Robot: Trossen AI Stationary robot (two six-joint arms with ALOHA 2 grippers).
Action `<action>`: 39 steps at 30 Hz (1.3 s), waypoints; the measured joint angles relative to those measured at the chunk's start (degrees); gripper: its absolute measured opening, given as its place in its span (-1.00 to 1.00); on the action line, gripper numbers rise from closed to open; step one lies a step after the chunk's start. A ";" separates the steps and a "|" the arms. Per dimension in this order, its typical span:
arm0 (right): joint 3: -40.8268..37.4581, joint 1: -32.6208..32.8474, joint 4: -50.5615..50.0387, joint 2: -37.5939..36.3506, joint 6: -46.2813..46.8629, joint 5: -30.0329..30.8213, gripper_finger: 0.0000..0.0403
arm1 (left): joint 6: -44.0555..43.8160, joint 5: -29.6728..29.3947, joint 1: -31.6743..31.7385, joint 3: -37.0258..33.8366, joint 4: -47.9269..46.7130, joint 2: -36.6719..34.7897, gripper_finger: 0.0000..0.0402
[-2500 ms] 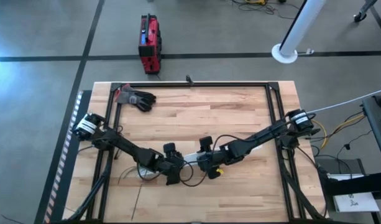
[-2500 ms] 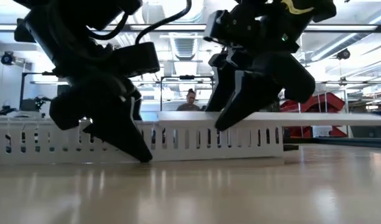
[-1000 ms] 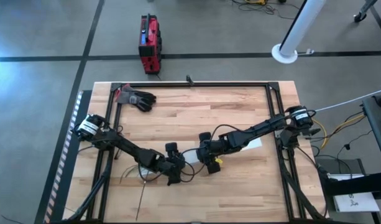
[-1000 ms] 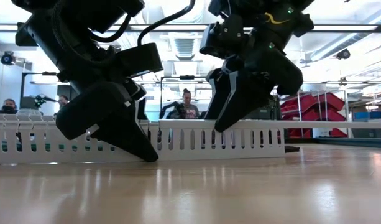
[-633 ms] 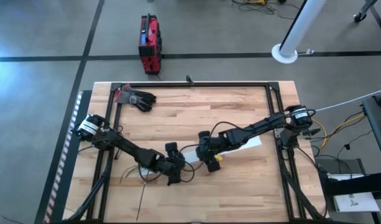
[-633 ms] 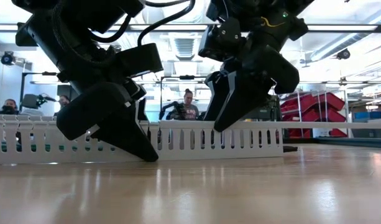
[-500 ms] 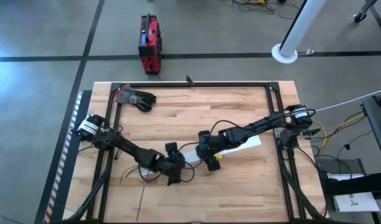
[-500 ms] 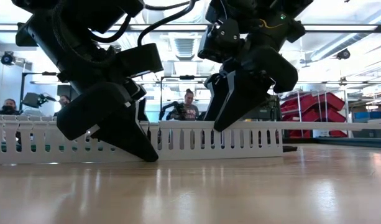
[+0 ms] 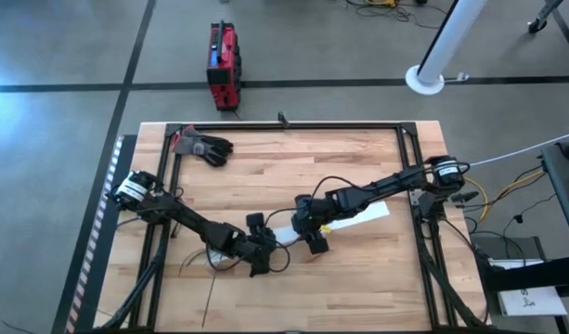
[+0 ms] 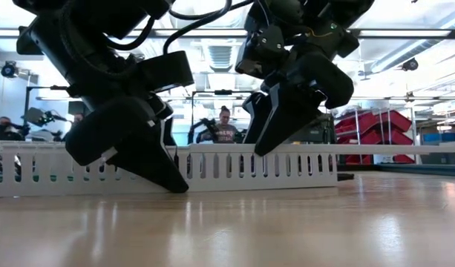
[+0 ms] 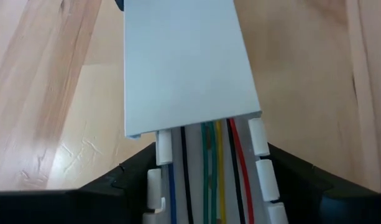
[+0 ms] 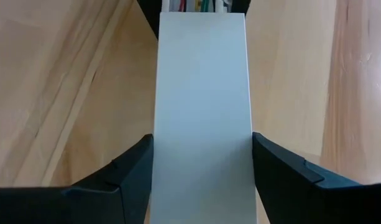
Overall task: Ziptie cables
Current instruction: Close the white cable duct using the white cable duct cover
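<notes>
High view: both arms meet at the white channel mid-table.
Left gripper: fingers straddle the channel.
Right gripper: clamped on lid.
Cables: inside channel, under lid.

Two robot arms, one white slotted channel, one flat lid, one black glove, one red case

Channel at tabletop centre, cables inside, lid on top; glove upper left.
</notes>
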 joint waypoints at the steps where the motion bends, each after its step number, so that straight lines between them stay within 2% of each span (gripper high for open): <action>1: 0.03 0.00 -0.01 0.37 0.08 -0.44 0.07 | -0.48 0.06 0.00 0.00 -0.12 -0.02 0.11; 8: 0.07 0.55 0.63 0.32 1.01 1.30 0.07 | -3.28 0.24 0.00 0.09 -1.32 -0.02 0.09; 16: 0.68 1.11 0.37 0.11 0.87 1.21 0.07 | -6.96 -0.03 0.04 0.09 -1.91 -0.02 0.21; 31: 0.61 2.49 0.43 -1.11 -0.59 4.25 0.07 | -11.50 0.23 0.44 0.03 -2.54 -0.02 0.24; 39: 0.48 2.53 2.51 -0.76 -0.12 4.24 0.07 | -10.75 0.26 0.82 -0.13 -1.44 -0.02 0.14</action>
